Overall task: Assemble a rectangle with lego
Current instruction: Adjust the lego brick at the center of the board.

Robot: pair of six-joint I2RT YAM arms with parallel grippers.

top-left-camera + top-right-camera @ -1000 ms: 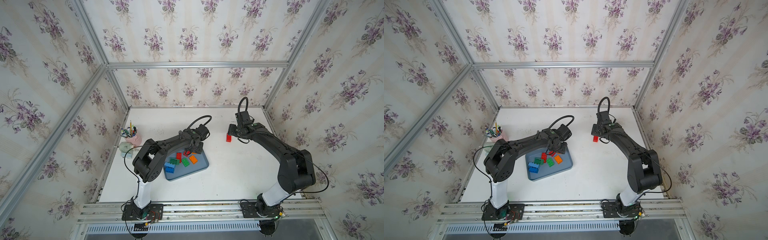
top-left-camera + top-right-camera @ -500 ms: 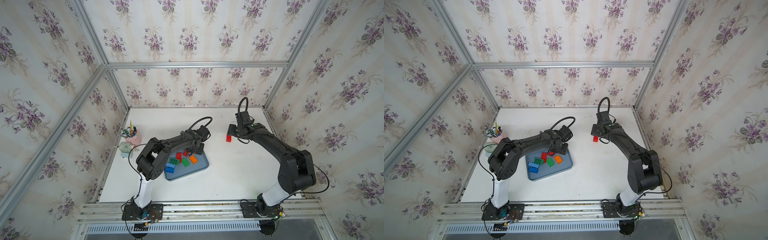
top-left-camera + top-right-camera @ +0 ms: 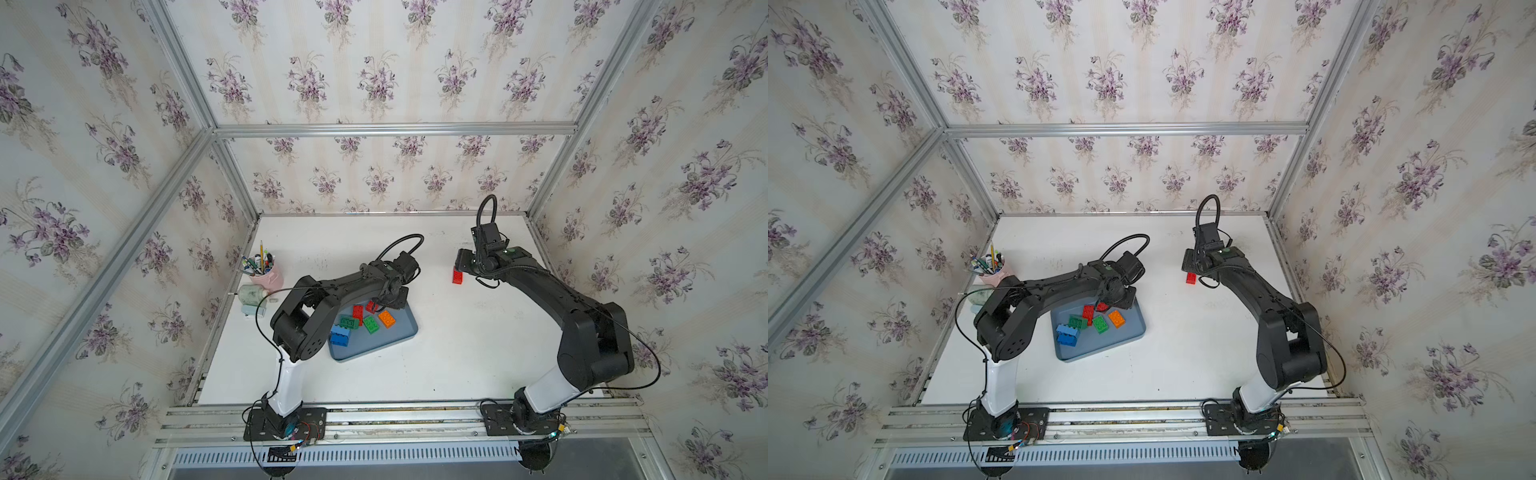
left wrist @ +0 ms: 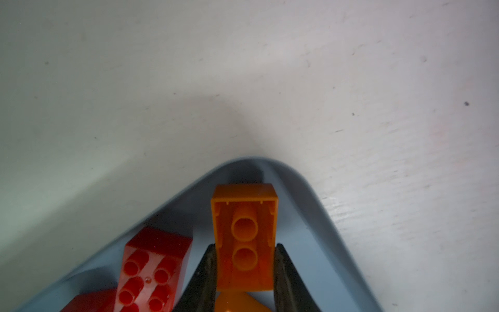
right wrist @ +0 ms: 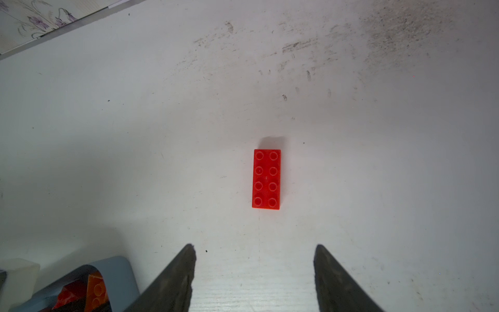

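Orange brick sits clamped between the left fingers, while right fingers stand apart, red brick beyond their tips.

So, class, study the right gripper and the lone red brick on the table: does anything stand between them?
Nothing visible does. The red brick lies flat, studs up, ahead of the open right gripper, with only bare white table between them.

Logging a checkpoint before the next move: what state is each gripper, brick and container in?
left gripper: shut on orange brick, underside showing
right gripper: open, empty
red eight-stud brick: flat on table, studs up
tray: holds loose bricks
pink cup: upright, holding pens
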